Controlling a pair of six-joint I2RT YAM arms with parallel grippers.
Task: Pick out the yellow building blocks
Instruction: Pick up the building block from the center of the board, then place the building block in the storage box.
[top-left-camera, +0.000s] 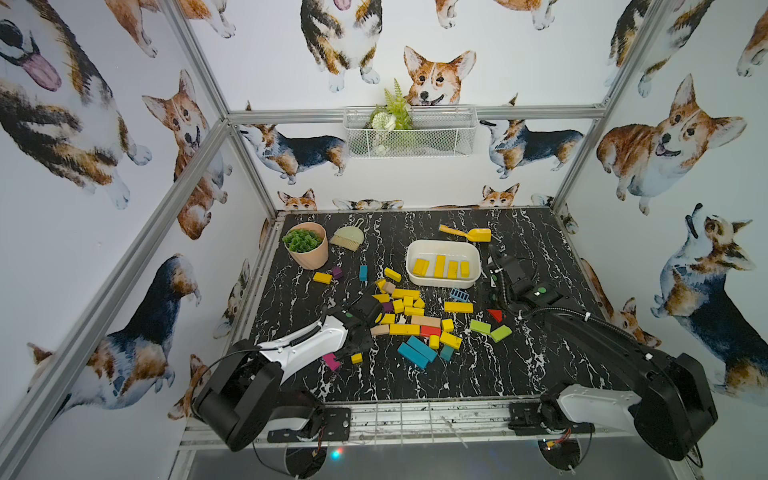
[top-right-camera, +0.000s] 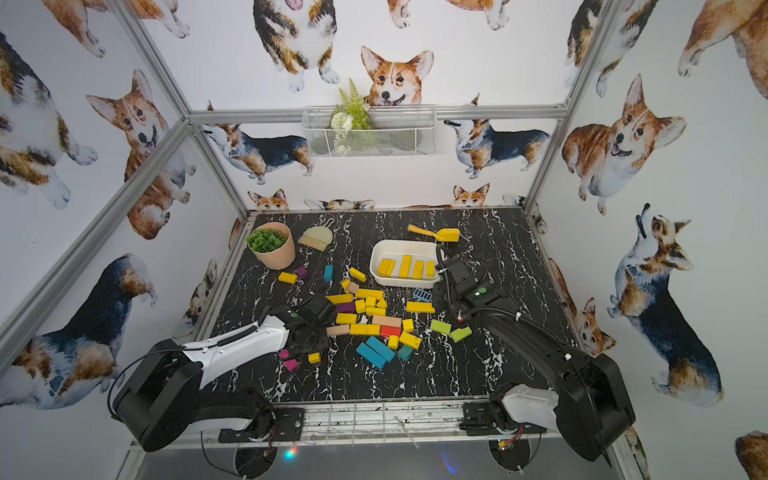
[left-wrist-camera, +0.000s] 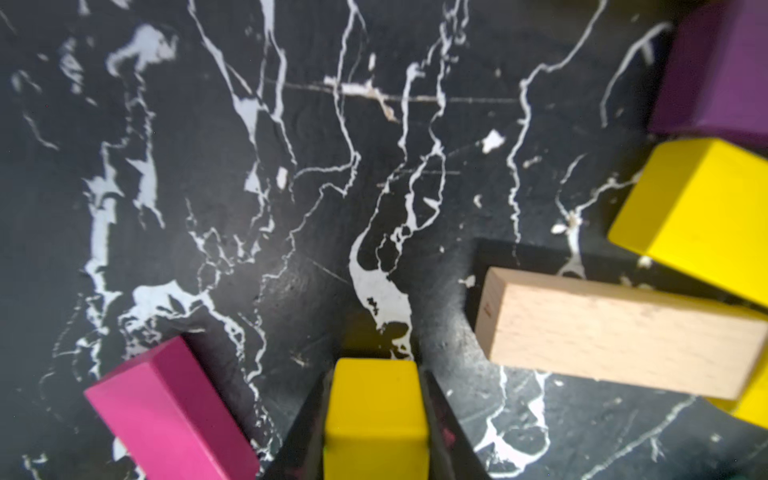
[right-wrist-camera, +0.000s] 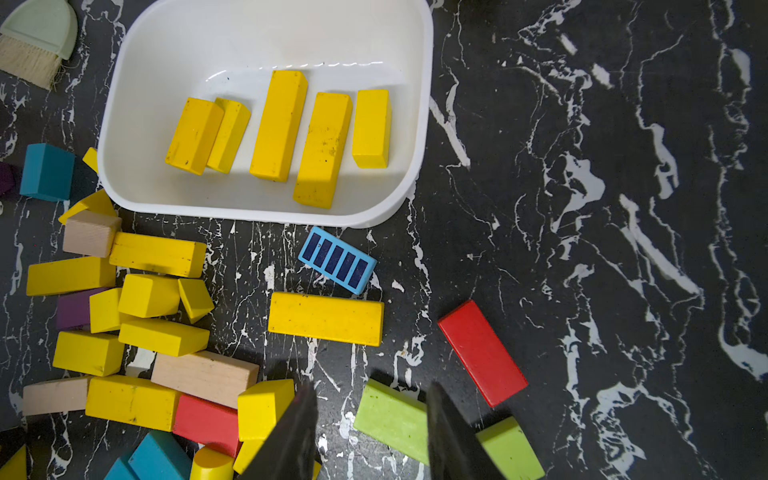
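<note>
My left gripper (left-wrist-camera: 376, 372) is shut on a small yellow block (left-wrist-camera: 376, 419), its dark fingers pressed against both sides. In both top views this gripper (top-left-camera: 352, 352) sits low at the near left edge of the block pile, beside a magenta block (left-wrist-camera: 174, 411) and a tan block (left-wrist-camera: 615, 332). Several yellow building blocks (top-left-camera: 405, 305) lie mixed into the pile, and a long one (right-wrist-camera: 326, 318) lies apart. Several more (right-wrist-camera: 278, 124) lie in the white bin (right-wrist-camera: 137, 124). My right gripper (right-wrist-camera: 370, 436) hangs open above a green block (right-wrist-camera: 390, 415), near the bin's right end (top-left-camera: 496, 274).
Teal blocks (top-left-camera: 417, 352), green blocks (top-left-camera: 500, 332), two red blocks and a blue slatted piece (right-wrist-camera: 337, 259) lie around the pile. A potted plant (top-left-camera: 309, 249), a brush (top-left-camera: 348, 237) and a yellow toy shovel (top-left-camera: 467, 234) stand at the back.
</note>
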